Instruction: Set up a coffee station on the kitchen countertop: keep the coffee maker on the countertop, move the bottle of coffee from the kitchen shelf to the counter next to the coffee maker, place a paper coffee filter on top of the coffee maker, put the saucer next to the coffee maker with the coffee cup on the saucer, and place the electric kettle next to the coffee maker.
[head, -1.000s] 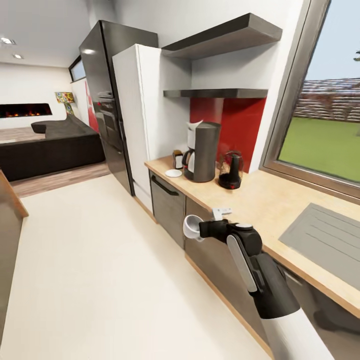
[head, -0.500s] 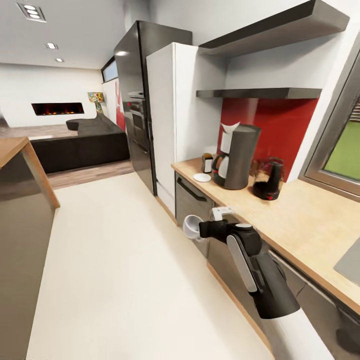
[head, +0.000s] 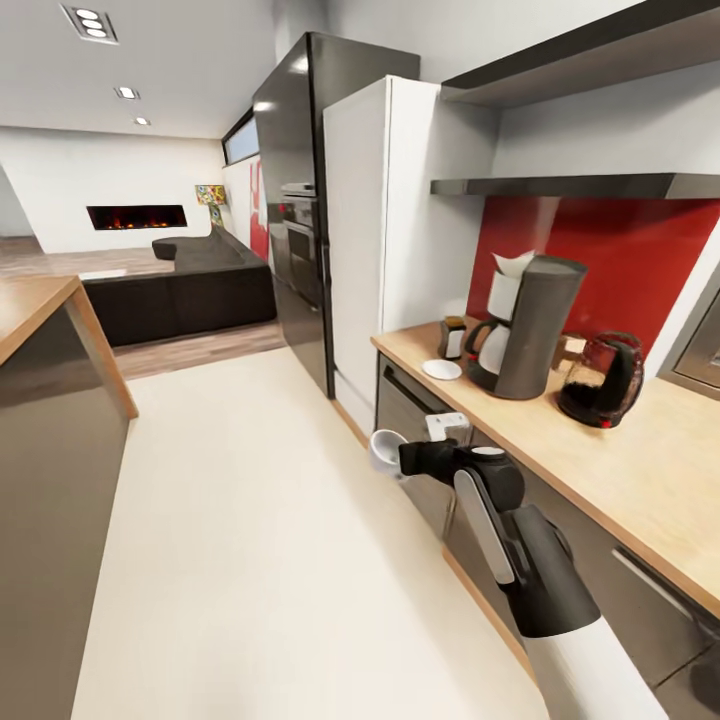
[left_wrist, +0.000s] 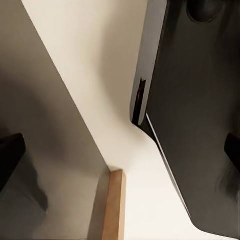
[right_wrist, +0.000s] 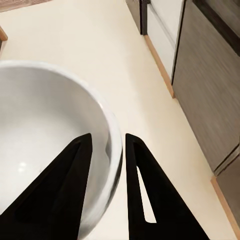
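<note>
coffee cup (head: 385, 450), a small white cup, sits out over the floor in the head view, pinched at its rim by the right gripper (head: 405, 457), short of the kitchen countertop (head: 560, 440) where the saucer (head: 441, 369) lies just beside the coffee maker (head: 525, 325), the bottle of coffee (head: 452, 338) in plain view by the saucer and the electric kettle (head: 600, 378) on the far side. left wrist view is hard to read: dark blurred finger tips at the edges, left pincer's state cannot be told. right wrist view: two black fingers (right_wrist: 70, 185) clamp the cup's white wall (right_wrist: 50, 145), cut off by the frame.
</note>
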